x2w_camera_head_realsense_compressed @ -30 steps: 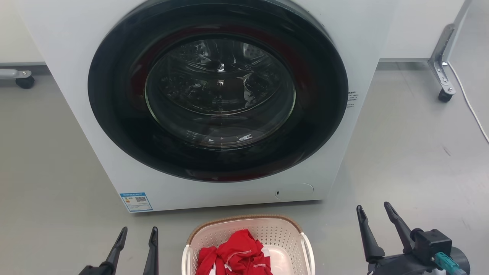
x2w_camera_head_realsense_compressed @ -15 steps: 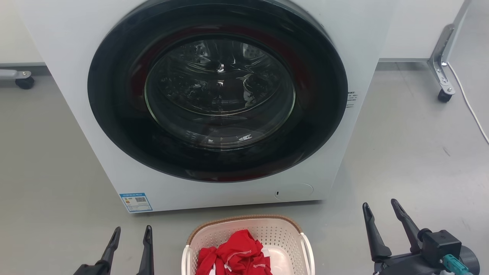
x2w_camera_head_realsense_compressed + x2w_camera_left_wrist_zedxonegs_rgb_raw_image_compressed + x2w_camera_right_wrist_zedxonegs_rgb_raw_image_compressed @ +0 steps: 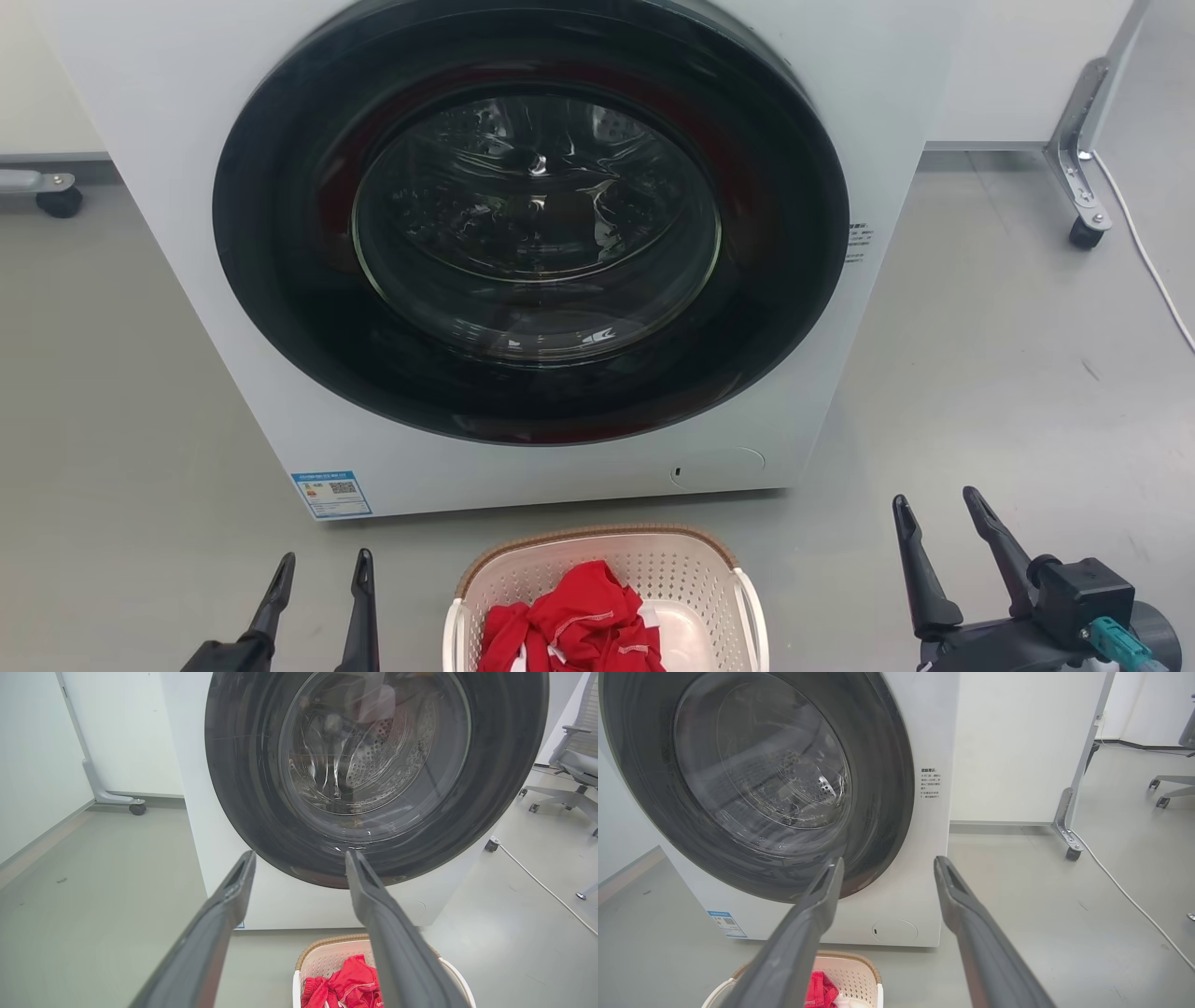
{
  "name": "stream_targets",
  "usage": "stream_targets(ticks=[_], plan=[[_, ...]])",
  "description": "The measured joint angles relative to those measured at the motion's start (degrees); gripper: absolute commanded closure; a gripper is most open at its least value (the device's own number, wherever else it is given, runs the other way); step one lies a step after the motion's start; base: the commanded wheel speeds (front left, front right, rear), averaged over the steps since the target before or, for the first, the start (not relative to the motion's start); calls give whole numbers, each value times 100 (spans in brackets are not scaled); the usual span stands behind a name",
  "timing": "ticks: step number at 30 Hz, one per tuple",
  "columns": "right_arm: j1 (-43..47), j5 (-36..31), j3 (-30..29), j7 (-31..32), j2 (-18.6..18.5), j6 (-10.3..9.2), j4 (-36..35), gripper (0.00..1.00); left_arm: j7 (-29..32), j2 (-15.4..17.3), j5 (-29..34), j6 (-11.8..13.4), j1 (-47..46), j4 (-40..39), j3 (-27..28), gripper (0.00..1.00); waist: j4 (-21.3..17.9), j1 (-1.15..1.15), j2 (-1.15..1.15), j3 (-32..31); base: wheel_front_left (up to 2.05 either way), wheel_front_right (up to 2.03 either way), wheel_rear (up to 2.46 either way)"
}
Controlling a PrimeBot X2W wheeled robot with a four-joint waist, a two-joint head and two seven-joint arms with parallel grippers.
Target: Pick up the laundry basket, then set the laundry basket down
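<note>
The laundry basket (image 3: 597,534) sat bottom centre of the head view — red clothes (image 3: 569,621) inside — before the washing machine (image 3: 168,205). Left gripper (image 3: 326,556), lower left, and right gripper (image 3: 934,496), lower right, both gaped empty.

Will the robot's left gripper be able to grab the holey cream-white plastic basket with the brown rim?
Probably yes. The left gripper is open and sits beside the cream-white perforated plastic basket, on its left, with just grey floor between them. It isn't touching yet.
</note>
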Motion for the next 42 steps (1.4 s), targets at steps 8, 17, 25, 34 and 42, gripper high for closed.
stream_targets(ticks=[8, 17, 25, 34, 42], plan=[[66, -76, -32, 145, 70, 2, -42, 100, 124, -73, 81, -4, 5, -20, 23, 100, -2, 0, 0, 9, 0, 0, 0], [238, 140, -116, 203, 214, 60, 208, 100, 176, -155, -138, -64, 86, 245, 66, 100, -4, 0, 1, 12, 0, 0, 0], [215, 791, -345, 348, 318, 168, 270, 100, 310, -213, -804, -166, 49, 338, 209, 100, -6, 0, 1, 15, 0, 0, 0], [178, 1462, -598, 502, 424, 301, 369, 100, 431, -270, -1490, -287, -42, 459, 370, 100, -7, 0, 1, 17, 0, 0, 0], [121, 2039, -826, 627, 532, 414, 454, 100, 563, -313, -2050, -414, -149, 555, 516, 100, -8, 0, 1, 19, 0, 0, 0]])
